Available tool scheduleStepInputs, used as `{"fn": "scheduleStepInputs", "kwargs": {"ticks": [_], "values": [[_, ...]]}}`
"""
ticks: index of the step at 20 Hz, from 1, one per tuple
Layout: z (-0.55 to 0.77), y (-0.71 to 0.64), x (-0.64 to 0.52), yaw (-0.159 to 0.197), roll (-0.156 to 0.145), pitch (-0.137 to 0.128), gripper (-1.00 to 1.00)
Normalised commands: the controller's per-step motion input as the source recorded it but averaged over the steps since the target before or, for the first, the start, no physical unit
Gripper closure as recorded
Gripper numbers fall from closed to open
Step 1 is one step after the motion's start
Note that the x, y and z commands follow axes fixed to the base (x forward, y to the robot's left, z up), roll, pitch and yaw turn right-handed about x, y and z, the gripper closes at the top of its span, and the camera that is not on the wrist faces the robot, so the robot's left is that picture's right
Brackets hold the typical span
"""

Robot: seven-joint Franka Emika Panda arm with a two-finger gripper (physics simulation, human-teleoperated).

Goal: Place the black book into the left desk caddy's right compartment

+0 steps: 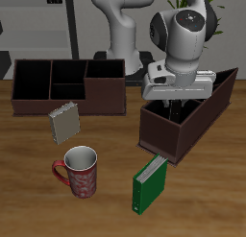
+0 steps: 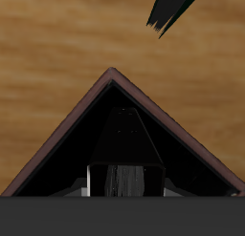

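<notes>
The left desk caddy is the dark maroon-brown box lying diagonally on the table. My gripper is lowered into its end nearer the table's front edge, the right compartment. In the wrist view the gripper is shut on the black book. The book hangs upright with its white page edge showing, inside a corner of the compartment. In the exterior view the book is partly hidden behind the gripper and the caddy wall.
The twin caddy stands squared at the back. A grey notebook lies before it. A red mug stands near the front edge. A green binder-like book stands just in front of the diagonal caddy; its tip shows in the wrist view.
</notes>
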Motion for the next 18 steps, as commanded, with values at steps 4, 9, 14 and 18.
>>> {"fn": "scheduleStepInputs", "kwargs": {"ticks": [4, 9, 14, 18], "values": [[-0.24, -0.09, 0.1, 0.017, -0.022, 0.025, 1.0], [-0.24, -0.02, 0.07, 0.02, -0.005, 0.028, 1.0], [-0.13, 0.03, 0.02, -0.025, 0.006, 0.026, 1.0], [-0.01, 0.05, 0.01, -0.022, 0.001, 0.031, -1.0]]}}
